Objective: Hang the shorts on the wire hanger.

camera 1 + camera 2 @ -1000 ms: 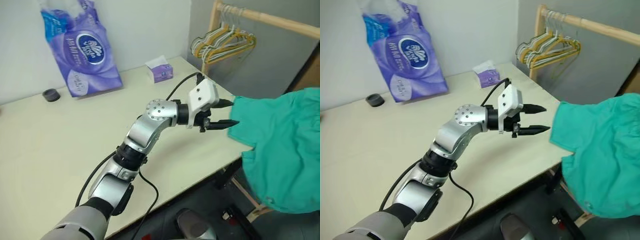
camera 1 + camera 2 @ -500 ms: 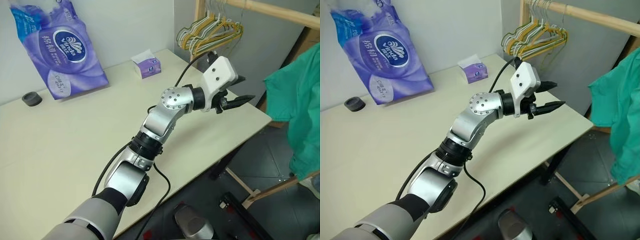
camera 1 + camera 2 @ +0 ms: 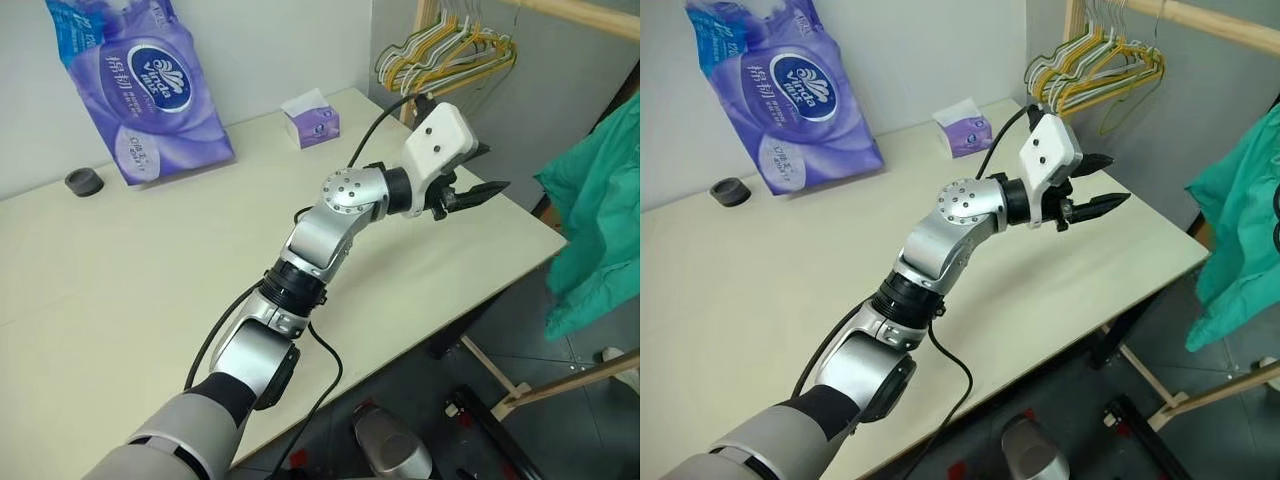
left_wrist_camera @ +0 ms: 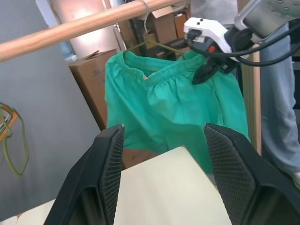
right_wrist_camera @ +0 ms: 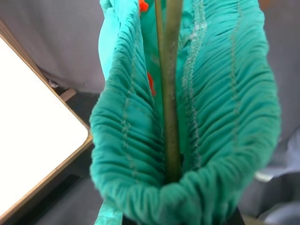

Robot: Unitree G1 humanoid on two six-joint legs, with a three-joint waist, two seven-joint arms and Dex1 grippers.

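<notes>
Black fingers of left gripper (image 3: 478,172) spread apart, nothing between them; gripper raised over far right corner of cream table (image 3: 120,270), pointing right toward the shorts (image 3: 600,230). Through the gap between those fingers (image 4: 107,164) in left wrist view: teal-green shorts hanging beyond the table edge, under a wooden rail (image 4: 84,21), gathered waistband uppermost. Right gripper (image 4: 206,72) at the waistband's right end, fingers closed and pinching the fabric there. Thin olive wire hanger (image 4: 154,44) visible above the waistband, hook over the rail, wire running down into the waist opening. In right wrist view: hanger wire (image 5: 169,93) passing down the middle of the open waistband, gathered elastic on both sides of it; small orange-red marks inside the fabric. Cardboard box (image 4: 91,77) behind the shorts; a person's trouser leg (image 4: 281,103) at the side. On the table: large purple tissue pack (image 3: 140,85), small purple tissue box (image 3: 312,120), dark round cap (image 3: 84,182). Bundle of yellow and green hangers (image 3: 445,60) on the rack past the table's far corner.
</notes>
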